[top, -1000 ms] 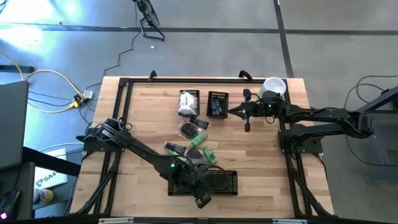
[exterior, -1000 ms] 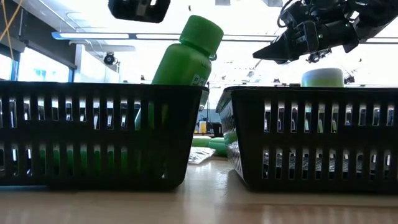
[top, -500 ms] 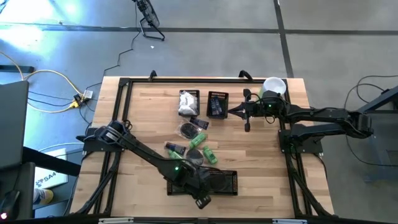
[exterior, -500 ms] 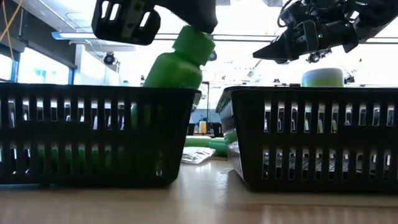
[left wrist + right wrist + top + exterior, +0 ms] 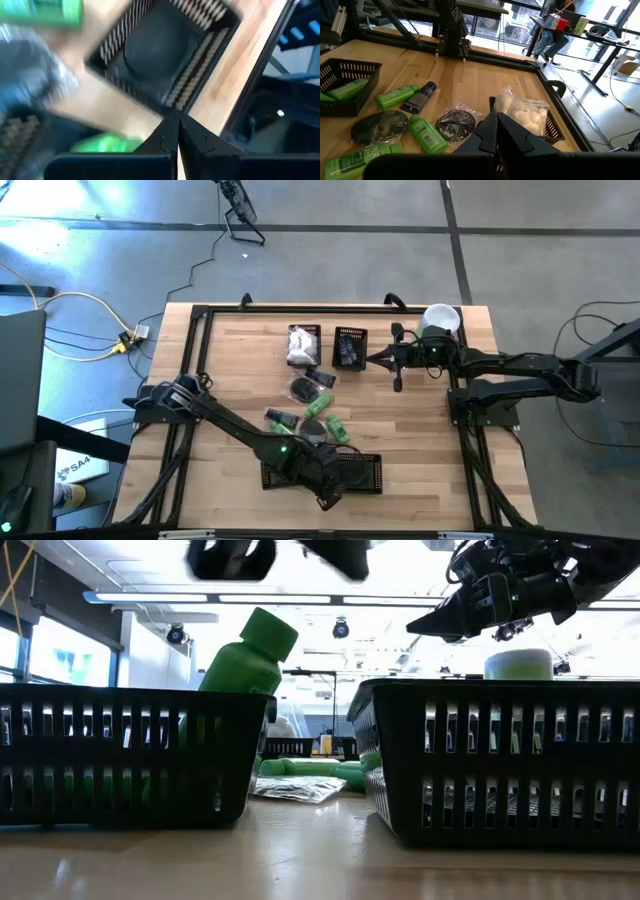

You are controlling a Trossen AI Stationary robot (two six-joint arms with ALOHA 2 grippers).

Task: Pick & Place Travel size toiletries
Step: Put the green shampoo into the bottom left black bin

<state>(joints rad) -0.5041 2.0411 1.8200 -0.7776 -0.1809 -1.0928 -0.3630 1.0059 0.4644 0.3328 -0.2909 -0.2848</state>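
On the desk [image 5: 240, 370] the travel size toiletries [image 5: 318, 412] lie scattered around the centre: green tubes, dark discs in clear wrap, two dark tubes. At 12 o'clock stand two small black baskets, one holding white packets [image 5: 302, 345], one with dark pieces [image 5: 349, 347]. Two more baskets sit at the 6 o'clock edge; the left basket [image 5: 120, 755] holds a green bottle [image 5: 240, 655] leaning tilted on its rim. A pale-green cylinder [image 5: 440, 320] stands at 1 o'clock. Bare wood lies open at 9 and 4 o'clock. The left end effector [image 5: 176, 131], clenched and empty, reaches low over the 6 o'clock baskets. The right end effector [image 5: 374, 360], clenched and empty, hovers level just beside the dark-piece basket.
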